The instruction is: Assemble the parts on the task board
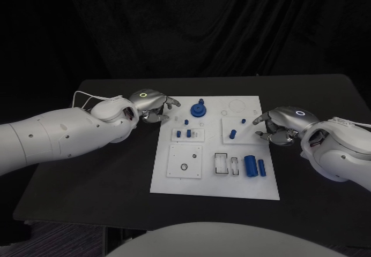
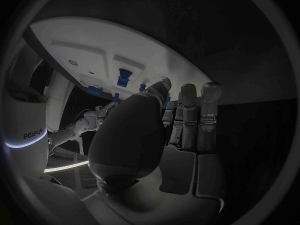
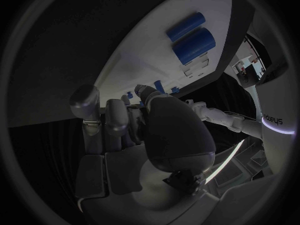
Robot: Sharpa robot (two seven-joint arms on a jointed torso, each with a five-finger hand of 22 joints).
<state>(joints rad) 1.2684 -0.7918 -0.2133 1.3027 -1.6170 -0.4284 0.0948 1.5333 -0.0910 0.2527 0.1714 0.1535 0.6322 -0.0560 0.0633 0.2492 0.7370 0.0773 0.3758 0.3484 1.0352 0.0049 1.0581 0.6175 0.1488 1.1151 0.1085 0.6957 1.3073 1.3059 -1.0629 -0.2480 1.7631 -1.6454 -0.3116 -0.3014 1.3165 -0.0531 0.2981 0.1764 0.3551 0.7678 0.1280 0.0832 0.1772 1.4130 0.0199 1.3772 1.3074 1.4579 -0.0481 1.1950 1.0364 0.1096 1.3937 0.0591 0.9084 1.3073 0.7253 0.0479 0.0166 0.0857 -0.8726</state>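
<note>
The white task board point(image 1: 216, 176) lies in the middle of the black table. On it a round blue part with a peg point(image 1: 199, 110) sits at the far end, and small blue pegs point(image 1: 183, 134) stand left of centre. A thick blue cylinder point(image 1: 250, 165) and a thin one point(image 1: 262, 167) lie near the right front. My left hand point(image 1: 153, 107) hovers at the board's far left corner, holding nothing, its fingers stretched toward the board point(image 2: 94, 45). My right hand point(image 1: 278, 126) is at the board's right edge, fingers loosely curved and empty, with the thick cylinder point(image 3: 194, 45) nearer the front than its fingers point(image 3: 119, 117).
Two more small blue pieces point(image 1: 234, 131) stand on a raised white square near the right hand. A square plate with a round hole point(image 1: 185, 160) and rectangular slots point(image 1: 222, 164) fill the board's front half. Bare black table surrounds the board.
</note>
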